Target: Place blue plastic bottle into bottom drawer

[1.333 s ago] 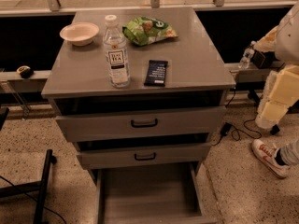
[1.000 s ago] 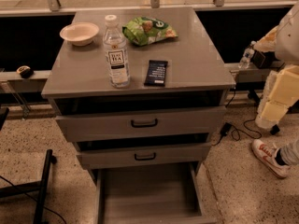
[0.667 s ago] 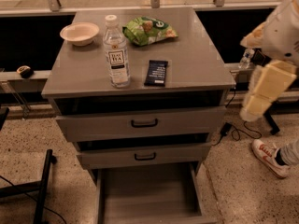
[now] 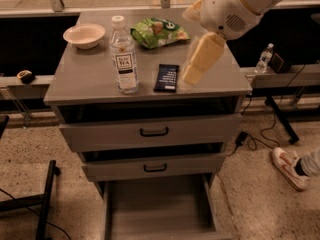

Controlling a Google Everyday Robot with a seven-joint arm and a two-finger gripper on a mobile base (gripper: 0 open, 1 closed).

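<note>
The blue plastic bottle point(image 4: 124, 56) stands upright on the grey cabinet top point(image 4: 85, 81), left of centre; it is clear with a white cap and a white "TEA" label. The bottom drawer point(image 4: 159, 211) is pulled open at floor level and its plain grey inside holds nothing. My gripper point(image 4: 201, 61) hangs from the white arm above the right part of the cabinet top, to the right of the bottle and apart from it, just right of a dark snack bar point(image 4: 166, 77). It holds nothing that I can see.
A white bowl point(image 4: 84, 35) and a green chip bag point(image 4: 159, 31) lie at the back of the top. Two upper drawers with black handles point(image 4: 154, 132) are partly open. A small water bottle point(image 4: 263, 58) stands far right. A person's shoe point(image 4: 287, 166) is on the floor at right.
My arm has swung from beside the cabinet's right side leftwards and up, and the gripper is now over the cabinet top. The bottle and the drawers have not moved.
</note>
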